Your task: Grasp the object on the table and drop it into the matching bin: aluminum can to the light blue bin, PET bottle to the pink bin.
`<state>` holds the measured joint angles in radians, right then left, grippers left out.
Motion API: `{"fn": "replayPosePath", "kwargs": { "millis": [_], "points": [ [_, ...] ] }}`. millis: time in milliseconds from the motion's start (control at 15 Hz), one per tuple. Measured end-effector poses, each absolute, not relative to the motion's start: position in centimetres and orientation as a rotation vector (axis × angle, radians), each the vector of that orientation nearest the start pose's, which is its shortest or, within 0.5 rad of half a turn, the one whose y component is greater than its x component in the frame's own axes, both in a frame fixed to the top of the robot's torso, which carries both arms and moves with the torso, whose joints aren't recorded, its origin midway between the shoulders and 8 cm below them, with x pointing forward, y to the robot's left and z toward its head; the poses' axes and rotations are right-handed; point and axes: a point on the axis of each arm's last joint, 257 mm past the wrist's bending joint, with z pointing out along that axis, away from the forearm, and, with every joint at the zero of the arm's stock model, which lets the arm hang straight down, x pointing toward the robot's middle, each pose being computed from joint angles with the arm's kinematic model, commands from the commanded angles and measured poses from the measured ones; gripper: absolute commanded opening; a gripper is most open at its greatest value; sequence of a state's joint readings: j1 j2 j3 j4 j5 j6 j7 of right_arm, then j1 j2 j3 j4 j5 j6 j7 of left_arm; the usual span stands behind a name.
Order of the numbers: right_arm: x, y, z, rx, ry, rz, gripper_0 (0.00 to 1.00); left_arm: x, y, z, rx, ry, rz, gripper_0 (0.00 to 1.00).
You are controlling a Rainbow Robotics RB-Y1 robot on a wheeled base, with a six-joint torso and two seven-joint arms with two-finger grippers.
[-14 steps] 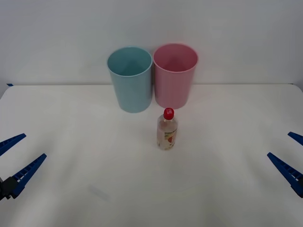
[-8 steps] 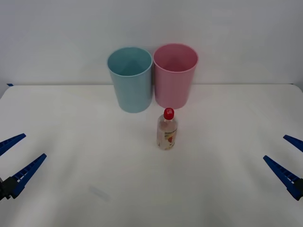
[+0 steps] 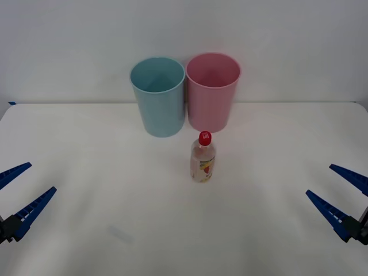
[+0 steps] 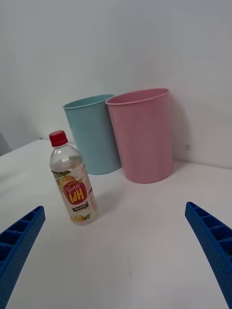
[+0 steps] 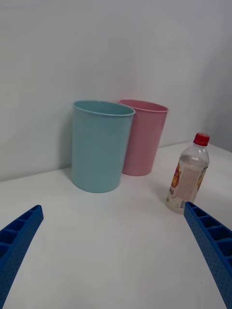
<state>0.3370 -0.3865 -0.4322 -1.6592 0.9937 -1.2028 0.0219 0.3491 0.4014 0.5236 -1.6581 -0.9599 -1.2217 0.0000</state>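
nearest the robot, the left claw (image 3: 20, 195) sits low at the left edge of the white worktop (image 3: 92, 172), its blue ribbed fingers spread apart and holding nothing; the right claw (image 3: 339, 192) sits at the right edge, fingers likewise spread and empty; both are well apart from the bottle (image 3: 202, 157); the bottle stands upright near the middle of the worktop, between the two claws and just in front of the bins; from the right wrist it faces the open gap of the claw, so that arm looks the better placed to take it; it is a small clear plastic bottle with a red cap (image 4: 58, 138) and a white-orange label (image 4: 77, 193); it looks nearly empty, so i judge it light and easy to tip with a nudge; the thin wall will likely give under a hard squeeze and the smooth plastic may slip; the best hold is probably across the labelled body, low to mid height, with a gentle close, not on the narrow neck; behind it stand the light blue bin (image 3: 158, 95) and the pink bin (image 3: 213, 91), side by side and nearly touching, open tops up; the bottle belongs in the pink one, the closer of the two to it.
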Motion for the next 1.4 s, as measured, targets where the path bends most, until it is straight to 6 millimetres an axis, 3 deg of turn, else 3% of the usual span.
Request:
{"fn": "replayPosePath", "kwargs": {
  "millis": [267, 600, 1400],
  "points": [
    [35.2, -27.4, -19.4, -0.558, 1.441, 0.632, 1.0, 34.2, 33.0, -16.9, 0.465, 1.441, -0.567, 1.0],
    [37.2, -25.9, -21.3, -0.643, 1.42, 0.618, 1.0, 34.2, 33.0, -16.9, 0.465, 1.441, -0.567, 1.0],
    [42.5, -18.5, -24.5, -0.687, 1.448, 0.658, 1.0, 34.2, 33.0, -16.9, 0.465, 1.441, -0.567, 1.0]
  ]
}}
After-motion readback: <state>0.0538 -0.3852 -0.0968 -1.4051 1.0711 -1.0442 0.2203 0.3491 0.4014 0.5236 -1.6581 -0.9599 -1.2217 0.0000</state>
